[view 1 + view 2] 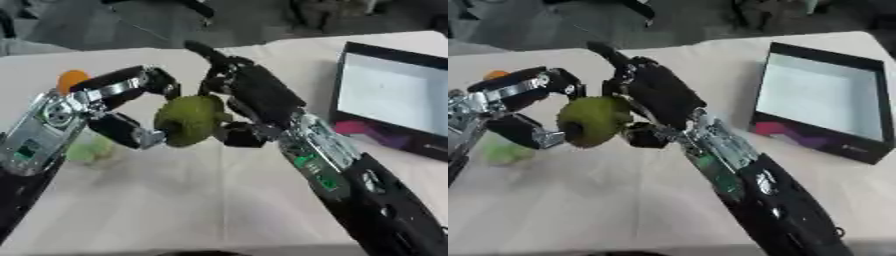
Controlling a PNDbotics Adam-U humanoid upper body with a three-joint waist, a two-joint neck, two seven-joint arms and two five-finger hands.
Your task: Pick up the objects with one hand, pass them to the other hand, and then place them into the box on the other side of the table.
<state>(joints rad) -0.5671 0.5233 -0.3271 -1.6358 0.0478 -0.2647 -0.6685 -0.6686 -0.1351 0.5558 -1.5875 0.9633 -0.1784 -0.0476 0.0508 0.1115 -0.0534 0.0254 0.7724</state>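
1. A pale counter [175, 210] is filling most of both views, with a dark floor lying beyond its far edge.
2. The left robot hand [118, 107] is reaching in from the lower left, its silver-jointed forearm slanting up toward the middle of the counter.
3. Its upper fingers [131, 82] are arching over and its thumb [131, 134] is curling up from beneath, so this robot hand is closing on the left side of a green round fruit [190, 120].
4. The right robot hand [654, 97] is coming in from the lower right on a long black arm that is running diagonally across the counter.
5. Its palm is facing the fruit and its lower fingers are bending in against the fruit's right side; one finger [605, 52] is sticking out straight toward the far edge.
6. The green fruit is hanging above the counter, pinched between the two robot hands and touching both.
7. A black box [820, 97] with a pale inside is sitting open at the right of the counter, well apart from the fruit; something pink and purple is showing on its near wall.
8. A pale green thing [92, 150] is lying on the counter just under the left forearm, and an orange thing [72, 79] is peeking out behind the left robot hand.
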